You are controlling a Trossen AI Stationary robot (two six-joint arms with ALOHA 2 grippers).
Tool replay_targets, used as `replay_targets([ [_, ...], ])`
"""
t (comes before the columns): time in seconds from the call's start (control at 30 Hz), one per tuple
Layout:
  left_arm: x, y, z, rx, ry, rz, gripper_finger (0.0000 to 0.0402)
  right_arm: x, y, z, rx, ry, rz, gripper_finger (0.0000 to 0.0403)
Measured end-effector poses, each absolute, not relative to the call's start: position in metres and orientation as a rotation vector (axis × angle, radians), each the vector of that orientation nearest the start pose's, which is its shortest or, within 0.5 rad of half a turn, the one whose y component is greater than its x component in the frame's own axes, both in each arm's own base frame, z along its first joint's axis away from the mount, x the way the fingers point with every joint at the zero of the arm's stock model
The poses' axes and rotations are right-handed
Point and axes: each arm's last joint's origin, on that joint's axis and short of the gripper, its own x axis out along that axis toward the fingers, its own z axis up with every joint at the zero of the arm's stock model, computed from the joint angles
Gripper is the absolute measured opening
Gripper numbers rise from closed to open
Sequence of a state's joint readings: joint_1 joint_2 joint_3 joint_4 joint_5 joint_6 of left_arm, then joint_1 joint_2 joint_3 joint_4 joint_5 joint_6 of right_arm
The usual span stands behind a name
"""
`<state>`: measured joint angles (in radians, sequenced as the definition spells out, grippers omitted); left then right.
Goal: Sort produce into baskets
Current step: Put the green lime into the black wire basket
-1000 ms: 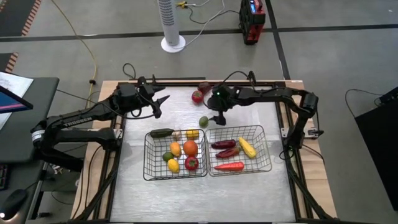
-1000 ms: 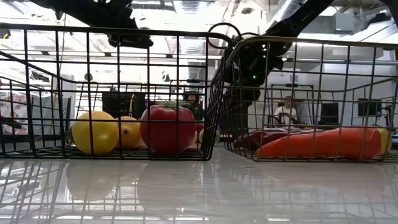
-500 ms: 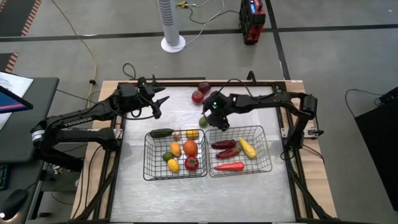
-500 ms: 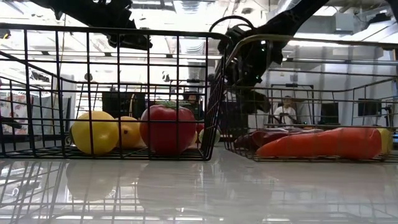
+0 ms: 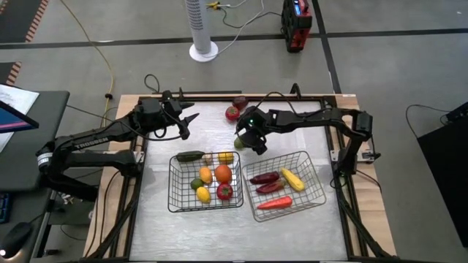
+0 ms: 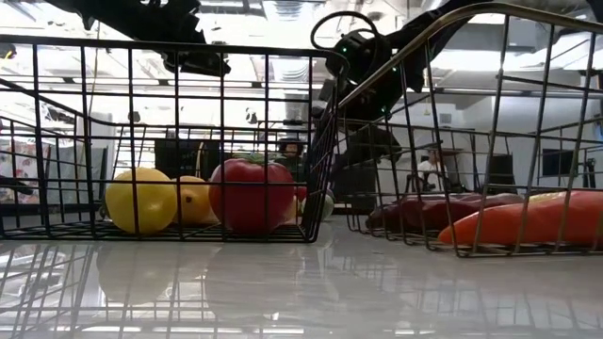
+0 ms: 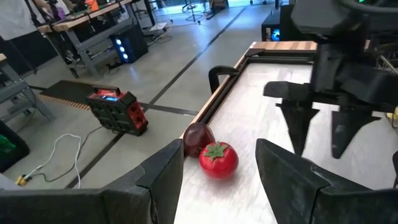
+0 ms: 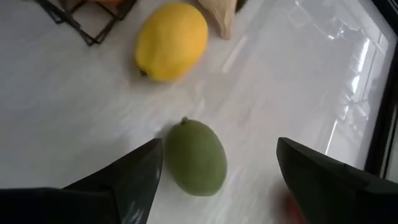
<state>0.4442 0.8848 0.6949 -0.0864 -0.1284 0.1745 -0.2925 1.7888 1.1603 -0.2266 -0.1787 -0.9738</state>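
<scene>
1. The right gripper (image 5: 252, 141) hangs over the middle of the bench (image 5: 292, 219), just off the far edge of the two baskets, with its fingers (image 8: 118, 180) spread wide and empty on either side of a green fruit (image 8: 196, 157).

2. The green fruit lies loose on the bare bench between the far bench edge and the baskets, near a yellow fruit (image 8: 171, 41) that sits against the far wall of the left basket (image 5: 175, 201).

3. Handling, as a judgement: the green one looks like a small, hard, smooth toy, light and egg-shaped. It should roll or squirt away on the glossy bench if pinched off-centre. The best hold is across its widest middle, with the fingers low and level.

4. The right basket (image 5: 322, 193) sits skewed, its far corner toward the gripper and turned away from the left basket. Thin wire mesh is light and slides at a touch, so the arm needs clearance from its rim.

5. The left gripper (image 5: 184, 120) waits near the far left corner of the bench, fingers apart and holding nothing.

6. A red tomato (image 7: 218, 158) and a dark red fruit (image 7: 198, 138) lie touching by the far edge, unsorted. Both look equally light and rigid.
</scene>
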Motion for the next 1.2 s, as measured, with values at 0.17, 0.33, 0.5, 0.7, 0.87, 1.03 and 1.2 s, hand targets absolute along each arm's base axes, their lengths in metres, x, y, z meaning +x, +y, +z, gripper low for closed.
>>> replay_targets([
  [0.17, 0.177, 0.088, 0.294, 0.124, 0.325, 0.543, 0.0190, 0.359, -0.109, 0.195, -0.706, 0.773, 0.298, 0.0333],
  [0.33, 0.177, 0.088, 0.294, 0.123, 0.323, 0.543, 0.0190, 0.364, -0.110, 0.185, -0.691, 0.758, 0.325, 0.0332],
  [0.5, 0.177, 0.088, 0.294, 0.123, 0.324, 0.544, 0.0190, 0.369, -0.111, 0.168, -0.688, 0.784, 0.362, 0.0332],
  [0.7, 0.177, 0.088, 0.293, 0.124, 0.335, 0.545, 0.0190, 0.372, -0.114, 0.152, -0.646, 0.803, 0.403, 0.0325],
  [0.87, 0.176, 0.089, 0.293, 0.125, 0.339, 0.554, 0.0190, 0.371, -0.119, 0.141, -0.627, 0.834, 0.408, 0.0296],
  [1.03, 0.176, 0.089, 0.293, 0.125, 0.341, 0.554, 0.0190, 0.371, -0.120, 0.142, -0.631, 0.828, 0.400, 0.0246],
  [1.2, 0.176, 0.089, 0.293, 0.125, 0.341, 0.554, 0.0190, 0.371, -0.121, 0.143, -0.633, 0.824, 0.396, 0.0173],
])
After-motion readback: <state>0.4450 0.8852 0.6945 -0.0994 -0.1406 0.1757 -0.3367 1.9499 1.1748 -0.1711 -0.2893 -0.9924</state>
